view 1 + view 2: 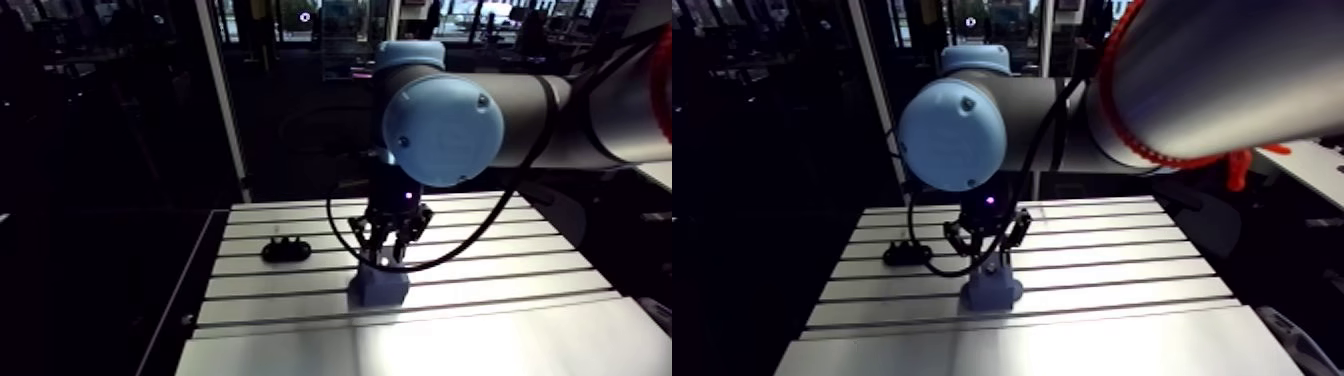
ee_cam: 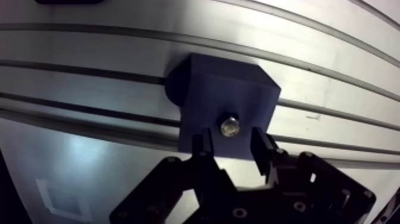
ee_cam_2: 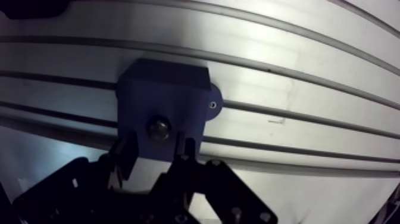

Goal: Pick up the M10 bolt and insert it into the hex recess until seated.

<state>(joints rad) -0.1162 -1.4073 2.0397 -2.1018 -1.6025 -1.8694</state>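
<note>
Slotted aluminium desk runs under everything, its grooves crossing the wrist view in long curved lines. Low over it, the hand hangs released. Its two dark fingers stand apart, with a sliver of space showing between each one and the bolt.

That bolt sits between the fingertips, a small shiny round end facing up out of the top face of the blue block. How deep it goes into the block cannot be told, since its own end covers the hole.

The block rests flat on the desk across two of the grooves. One corner is cut off at an angle, and a rounded lug with a small hole sticks out from its side.

Beside the hand, on the bright bare metal, lies a faint pale square outline.

Farther out, a low black object lies on the desk well apart from the block, about one groove clear of it. In the wrist view only its edge shows, ahead of the block.

In the arm view a large light-blue joint cap hangs in front and hides the wrist above the hand.
</note>
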